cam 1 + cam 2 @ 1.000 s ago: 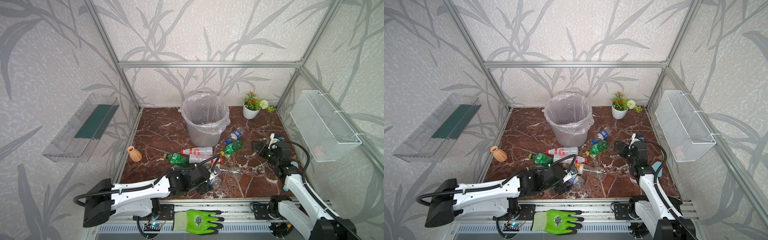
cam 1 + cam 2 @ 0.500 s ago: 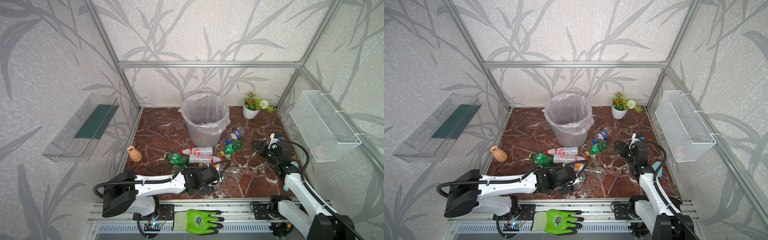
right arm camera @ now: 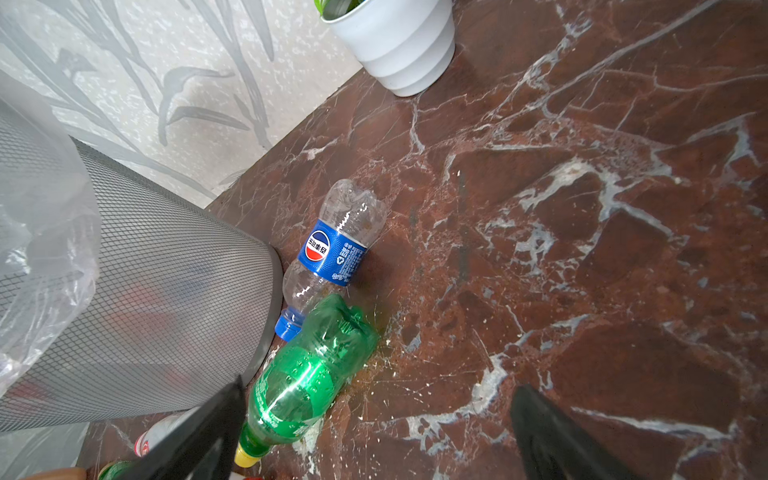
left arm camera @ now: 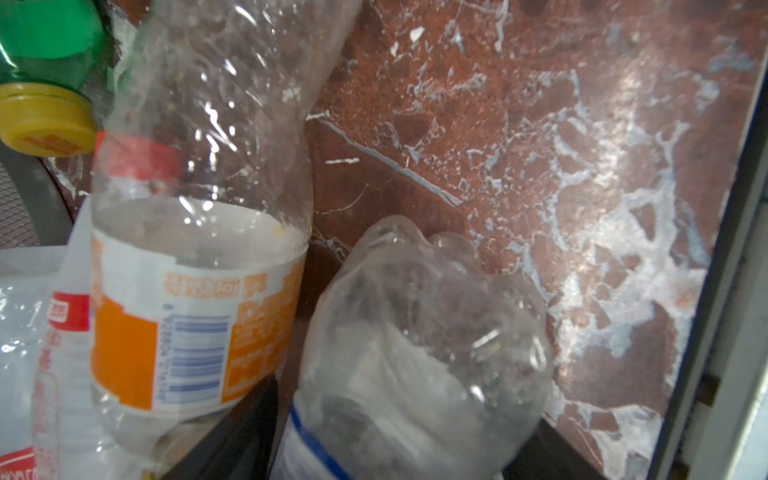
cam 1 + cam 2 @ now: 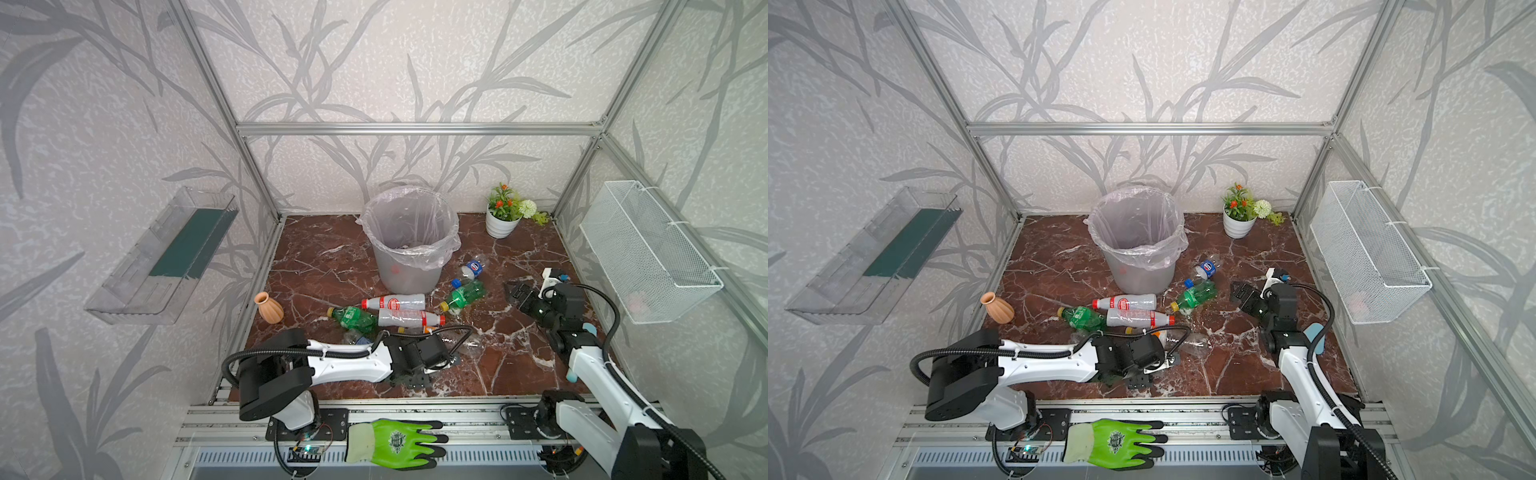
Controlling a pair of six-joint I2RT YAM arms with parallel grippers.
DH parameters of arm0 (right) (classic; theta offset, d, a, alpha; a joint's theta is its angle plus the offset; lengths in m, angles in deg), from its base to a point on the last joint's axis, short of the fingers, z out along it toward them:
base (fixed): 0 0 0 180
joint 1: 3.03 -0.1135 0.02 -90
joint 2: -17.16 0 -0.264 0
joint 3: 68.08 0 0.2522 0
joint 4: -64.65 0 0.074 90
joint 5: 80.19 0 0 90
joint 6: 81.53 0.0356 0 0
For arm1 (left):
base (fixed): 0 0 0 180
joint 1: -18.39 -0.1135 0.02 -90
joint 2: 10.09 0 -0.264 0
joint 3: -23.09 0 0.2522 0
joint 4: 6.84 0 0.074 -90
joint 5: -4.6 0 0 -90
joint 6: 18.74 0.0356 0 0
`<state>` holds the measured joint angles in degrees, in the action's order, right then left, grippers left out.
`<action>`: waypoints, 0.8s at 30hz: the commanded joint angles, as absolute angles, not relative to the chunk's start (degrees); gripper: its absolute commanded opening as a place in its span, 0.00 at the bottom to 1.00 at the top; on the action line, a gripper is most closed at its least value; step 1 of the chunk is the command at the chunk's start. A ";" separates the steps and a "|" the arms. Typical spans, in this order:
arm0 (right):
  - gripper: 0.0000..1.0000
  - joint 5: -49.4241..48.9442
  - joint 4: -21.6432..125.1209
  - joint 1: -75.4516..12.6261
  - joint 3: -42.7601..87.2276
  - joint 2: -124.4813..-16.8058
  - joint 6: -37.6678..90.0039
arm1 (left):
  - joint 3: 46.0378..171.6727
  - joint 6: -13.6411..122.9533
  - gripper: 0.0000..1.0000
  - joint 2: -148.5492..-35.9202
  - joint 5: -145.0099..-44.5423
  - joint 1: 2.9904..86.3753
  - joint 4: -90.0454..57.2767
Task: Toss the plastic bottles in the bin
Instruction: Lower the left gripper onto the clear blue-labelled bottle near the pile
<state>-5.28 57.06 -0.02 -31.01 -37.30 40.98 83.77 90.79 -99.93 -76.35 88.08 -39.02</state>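
Several plastic bottles lie in front of the grey bag-lined bin (image 5: 409, 274) (image 5: 1138, 276): two white ones with red bands (image 5: 395, 302) (image 5: 409, 319), two green ones (image 5: 353, 318) (image 5: 465, 295) and a blue-labelled one (image 5: 473, 268). My left gripper (image 5: 419, 374) (image 5: 1144, 376) (image 4: 395, 436) is low at the front of the pile, open around a clear blue-banded bottle (image 4: 415, 353). An orange-labelled bottle (image 4: 195, 291) lies right beside it. My right gripper (image 5: 515, 291) (image 5: 1239, 291) (image 3: 374, 415) hangs open over bare floor beside the green bottle (image 3: 307, 374), holding nothing.
A terracotta vase (image 5: 269, 307) stands at the left of the floor. A white flower pot (image 5: 500, 224) is at the back right. A wire mesh basket (image 5: 644, 253) hangs on the right wall and a clear shelf (image 5: 166, 253) on the left wall. A green glove (image 5: 395, 442) lies on the front rail.
My left arm has swung round so its elbow sits further right, and its jaws are still wide open around the clear bottle. The right arm has hardly moved.
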 commanded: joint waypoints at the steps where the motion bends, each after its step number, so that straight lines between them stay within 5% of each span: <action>1: 0.99 -6.30 58.25 0.55 -31.81 -36.87 41.32 | 85.55 93.88 0.79 -101.09 -76.35 88.24 -37.84; 9: 0.99 -6.80 58.36 1.23 -32.43 -36.56 41.87 | 86.52 95.34 0.75 -103.65 -77.62 88.19 -37.28; 24: 0.99 -6.97 58.04 2.13 -32.78 -35.65 42.04 | 86.93 94.73 0.51 -98.03 -79.81 88.97 -34.55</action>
<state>-6.35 57.09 1.75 -32.08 -36.49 41.68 85.76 93.61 -101.46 -78.55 88.65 -36.31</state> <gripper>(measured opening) 0.990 0.578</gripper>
